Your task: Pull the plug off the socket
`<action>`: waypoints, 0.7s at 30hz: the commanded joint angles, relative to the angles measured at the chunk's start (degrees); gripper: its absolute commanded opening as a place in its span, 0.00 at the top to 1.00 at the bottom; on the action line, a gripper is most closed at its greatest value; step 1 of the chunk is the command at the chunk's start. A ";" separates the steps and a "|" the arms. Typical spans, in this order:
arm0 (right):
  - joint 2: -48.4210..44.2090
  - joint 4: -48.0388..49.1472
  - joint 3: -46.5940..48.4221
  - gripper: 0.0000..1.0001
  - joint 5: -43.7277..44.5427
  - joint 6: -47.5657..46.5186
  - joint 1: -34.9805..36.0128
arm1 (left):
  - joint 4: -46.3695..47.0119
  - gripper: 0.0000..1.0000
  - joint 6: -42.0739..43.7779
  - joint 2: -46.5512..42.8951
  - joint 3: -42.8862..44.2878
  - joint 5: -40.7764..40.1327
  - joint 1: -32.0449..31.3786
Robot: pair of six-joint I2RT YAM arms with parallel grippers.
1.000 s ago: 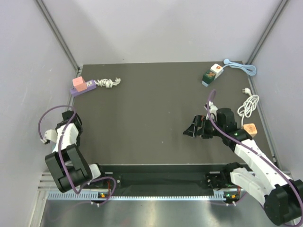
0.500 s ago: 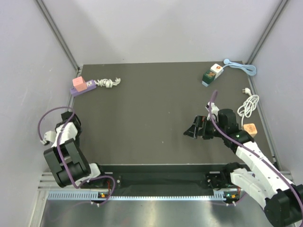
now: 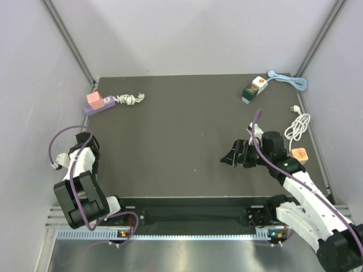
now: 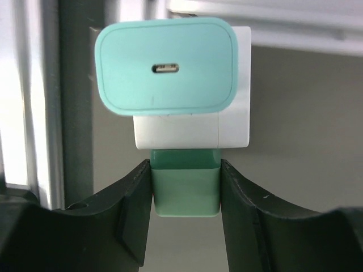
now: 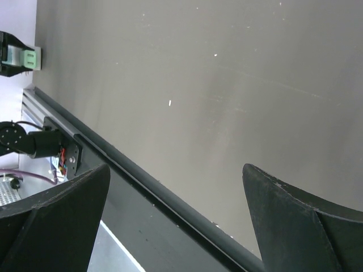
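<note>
Robot lab cell: plain walls (image 3: 198, 34), alu frame (image 3: 71, 42), dark bench (image 3: 181, 130).

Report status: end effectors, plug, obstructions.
Left end effector shut on green socket piece. Teal plug seated, not pulled. Right end effector open, empty. Nothing blocking.

1. Top external: fixed high behind both arm bases, looking down over the whole table (image 3: 181, 124).
2. Left wrist: very near, looking along the left pincer (image 4: 185, 195) at the green block (image 4: 185, 187) it clamps.
3. Right wrist: low, facing across the table toward its near left side; the same green block (image 5: 22, 57) appears far off.
</note>
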 commanded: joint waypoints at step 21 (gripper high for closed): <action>10.95 14.01 -5.21 0.00 -2.52 3.19 3.25 | -13.76 1.00 -27.25 13.71 12.55 -8.87 -77.73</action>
